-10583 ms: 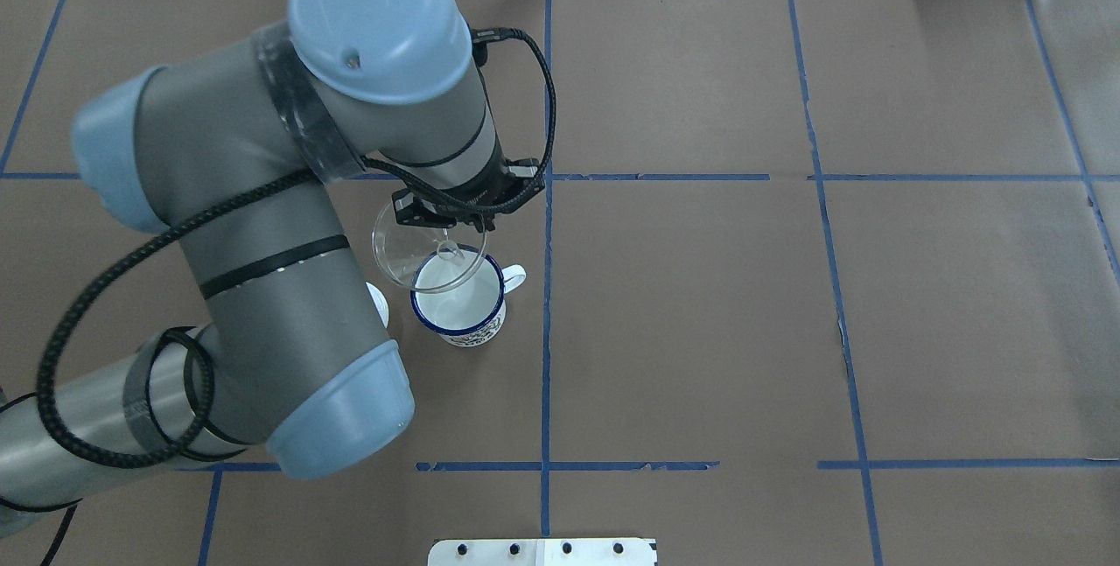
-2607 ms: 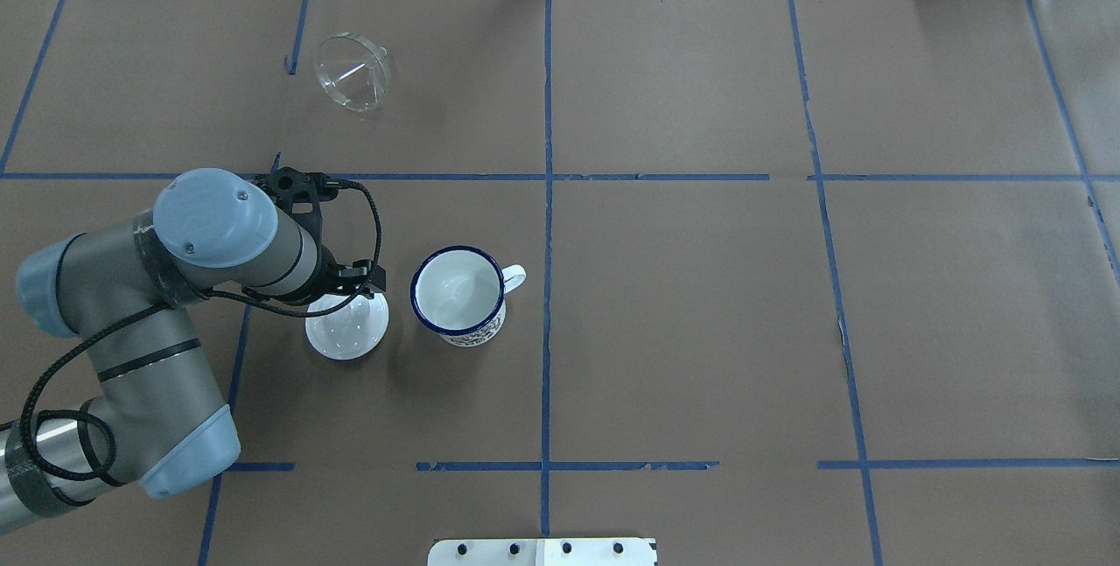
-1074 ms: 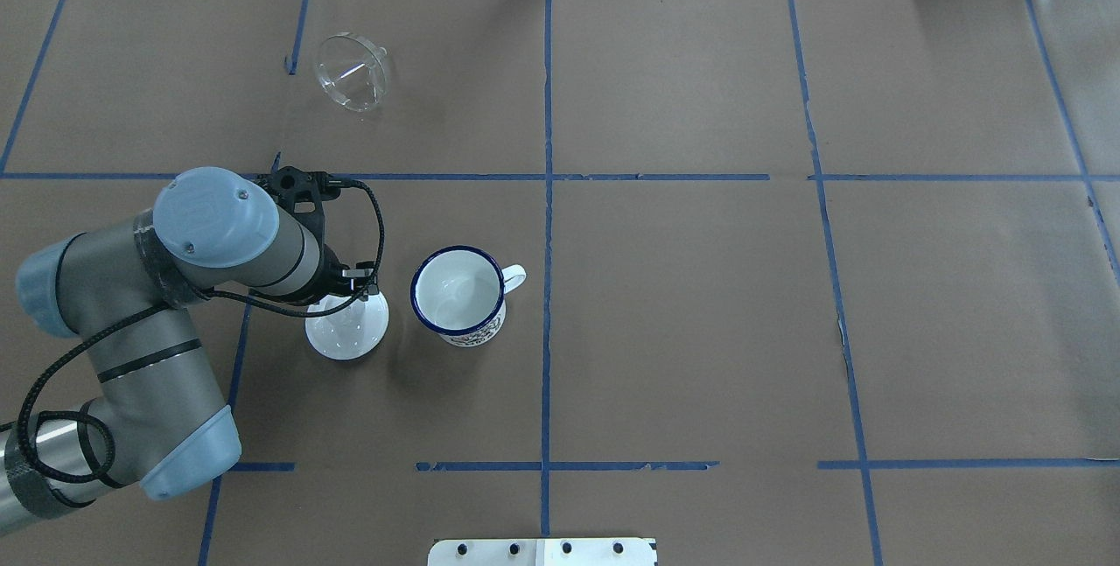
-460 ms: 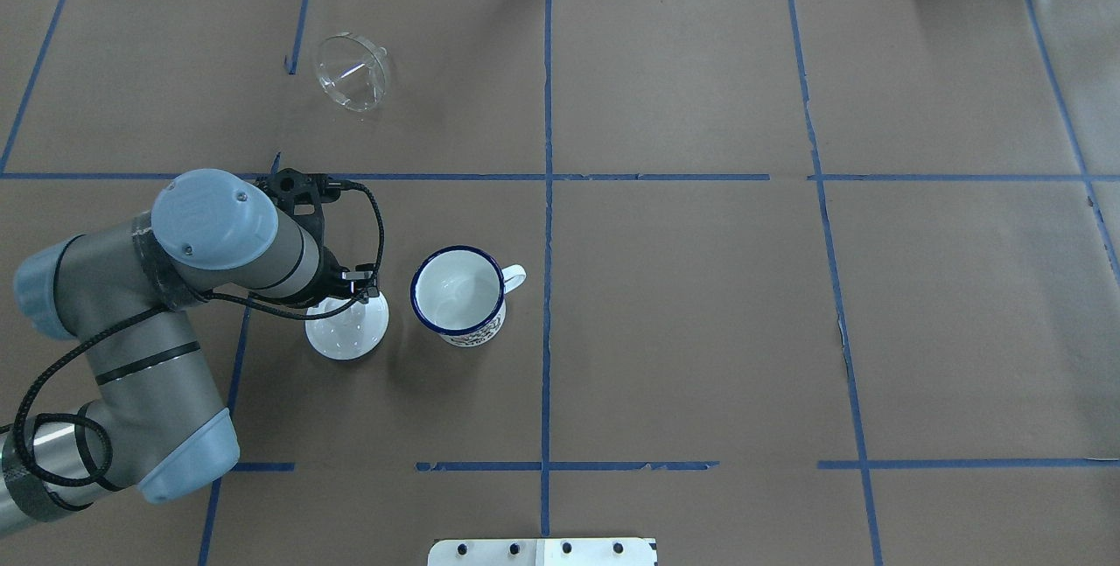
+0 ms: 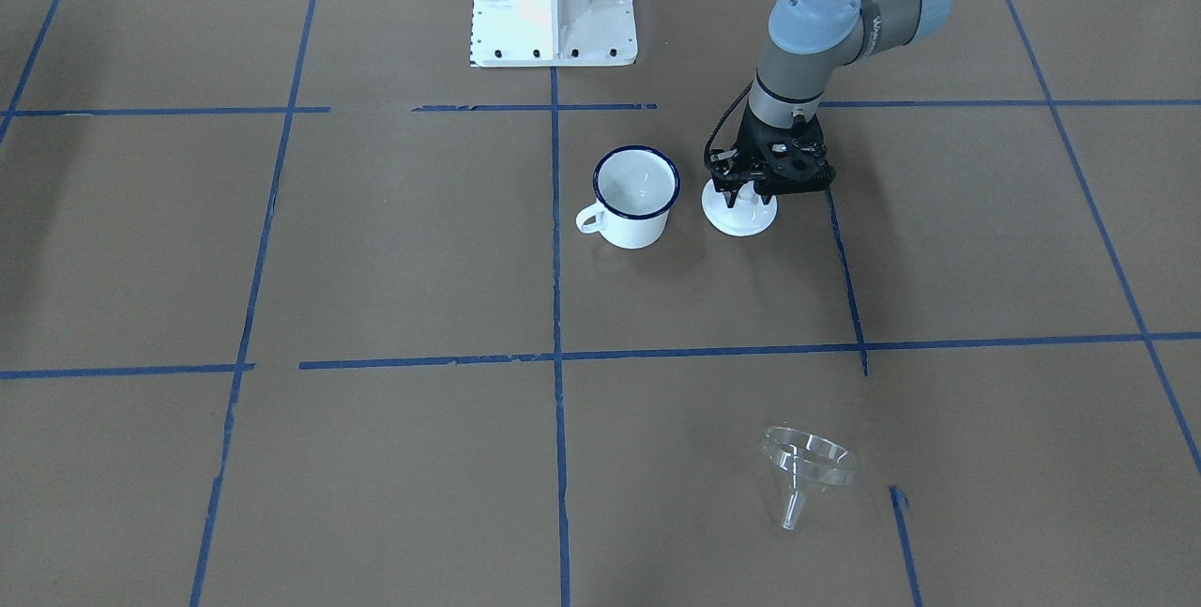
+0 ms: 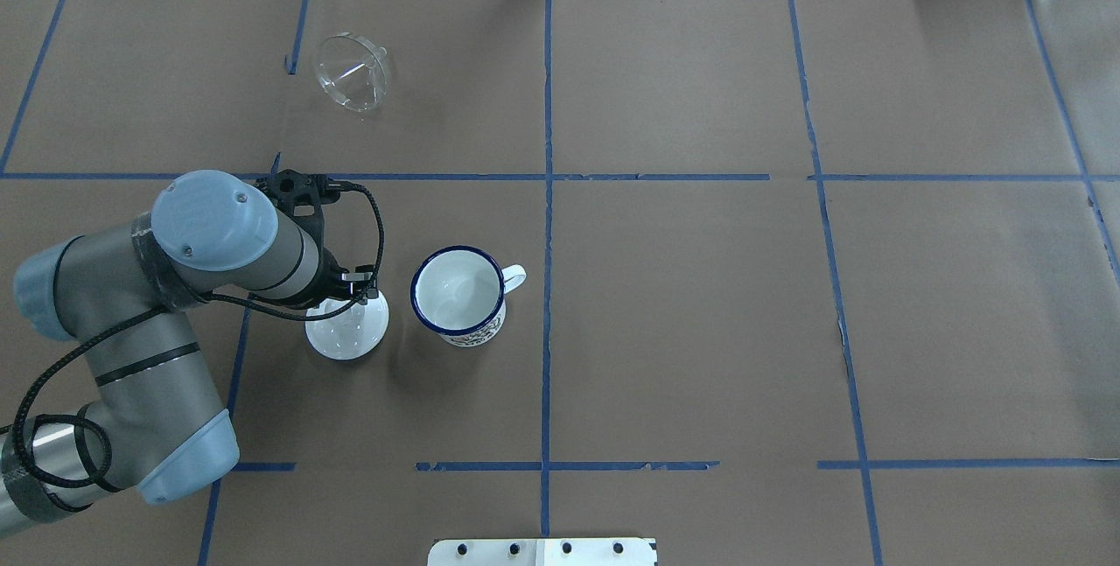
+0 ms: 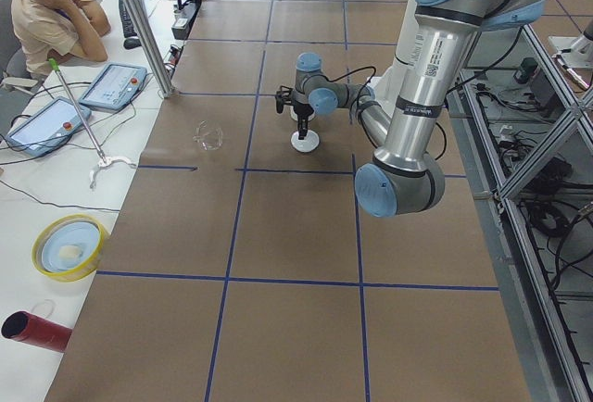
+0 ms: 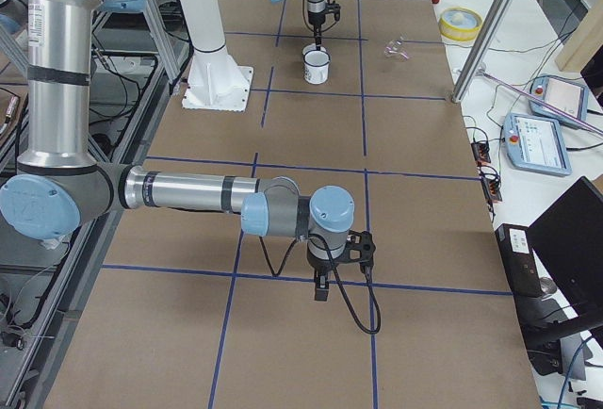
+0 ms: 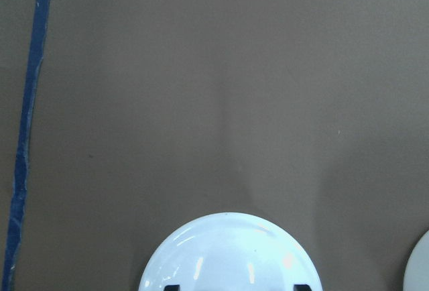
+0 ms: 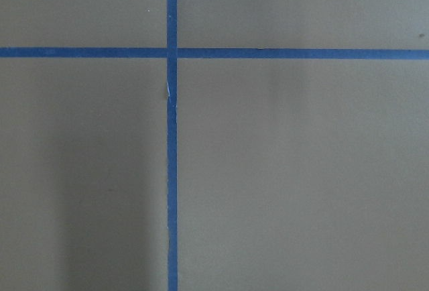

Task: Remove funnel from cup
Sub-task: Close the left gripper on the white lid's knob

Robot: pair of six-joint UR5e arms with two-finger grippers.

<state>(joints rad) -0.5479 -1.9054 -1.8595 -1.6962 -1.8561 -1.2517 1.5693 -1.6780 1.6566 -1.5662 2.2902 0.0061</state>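
Left claw [image 5: 751, 199] is open around the lid's knob; the funnel [image 5: 809, 466] lies tipped, stem pointing away from the robot.

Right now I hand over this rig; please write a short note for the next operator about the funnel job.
Left pincer: low over the white lid, jaws either side of its knob; not clamped.
Right pincer: over the table far from the job, open.
Funnel: lying on its side on the table, well apart from the cup.
Cup: upright, empty.
Done: funnel is out. Left: nothing.
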